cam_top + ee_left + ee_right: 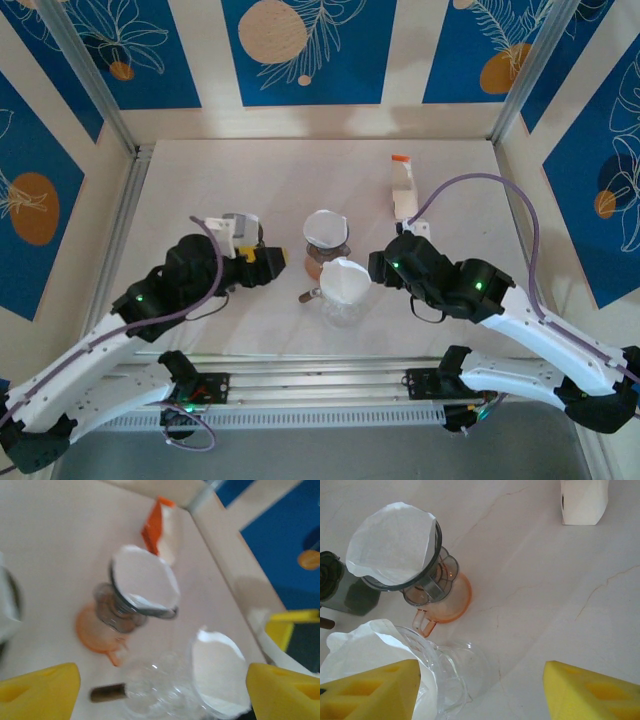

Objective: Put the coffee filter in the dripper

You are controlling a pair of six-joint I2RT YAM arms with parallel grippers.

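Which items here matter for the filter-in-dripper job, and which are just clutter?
Job:
- paper filter
- clear glass dripper beneath it
- grey dripper, already lined, on orange server

Lying about:
- white carton
- dark canister

Coffee filter [365,650]: white paper, matt, a bit crumpled at the edge. Clear dripper [457,672] under it: transparent, glossy (glass or plastic, can't tell). Second filter [390,542]: same matt paper. Grey dripper [427,592]: smoked translucent, ribbed, glossy. Server [454,605]: orange translucent, shiny. Table [545,595]: pale marble-look, smooth, faint veins, low sheen. Right gripper [480,682] pads [375,690]: yellow, matt, foam-like. Carton [584,502]: white matt card.
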